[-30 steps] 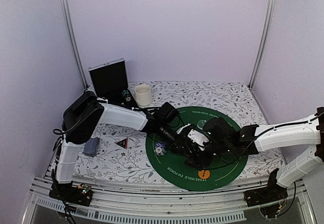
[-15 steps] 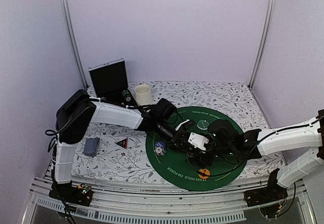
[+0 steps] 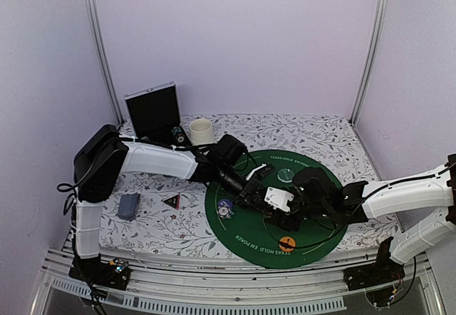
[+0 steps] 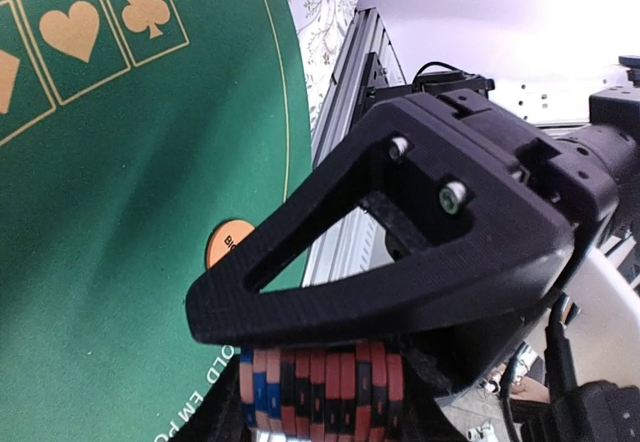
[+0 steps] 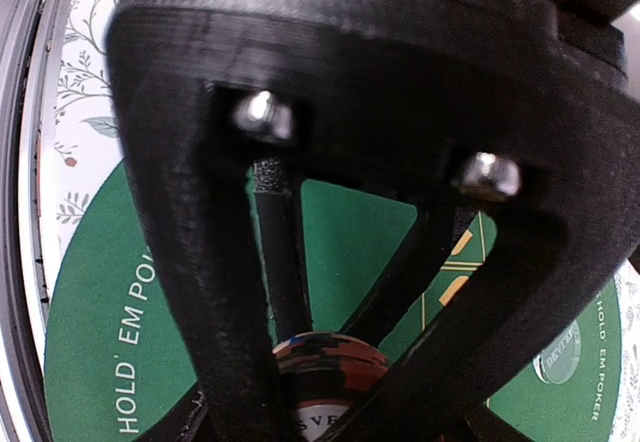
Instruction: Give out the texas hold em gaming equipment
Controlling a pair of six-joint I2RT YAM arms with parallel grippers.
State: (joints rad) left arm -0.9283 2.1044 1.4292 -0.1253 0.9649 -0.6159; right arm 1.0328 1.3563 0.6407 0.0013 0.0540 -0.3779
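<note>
The dark red chip stack (image 4: pixel 330 402) lies edge-on in the left pincer (image 4: pixel 300 367), clamped between its fingers with a few blue chips at one end and lifted clear of the green mat (image 4: pixel 120 212). The right pincer (image 5: pixel 328 392) faces it from the other side and straddles the same stack; from its own camera the chips show right between its two fingers. Over the last second it has edged in closer and its fingers seem to be drawing together. Whether they have bitten yet I cannot tell, because the tips run out of the picture. The left arm's elbow has swung back toward the wall on its side, while the two pincers have stayed nose to nose.

To me this reads as a hand-over in mid-air. The left should not let go until the right has closed firmly, since loose chips held on edge would scatter.

The orange disc (image 3: pixel 287 244) lies on the mat just nearer the bases than the right pincer. The blue-white chips (image 3: pixel 226 208) sit beside the left pincer, and a pale green piece (image 3: pixel 284 174) lies just beyond both. The triangular token (image 3: pixel 171 201) and the cards (image 3: pixel 129 205) are well to the left of the left pincer, off the mat on the floral cloth (image 3: pixel 328 133). I judge most of the sharing-out is yet to come
</note>
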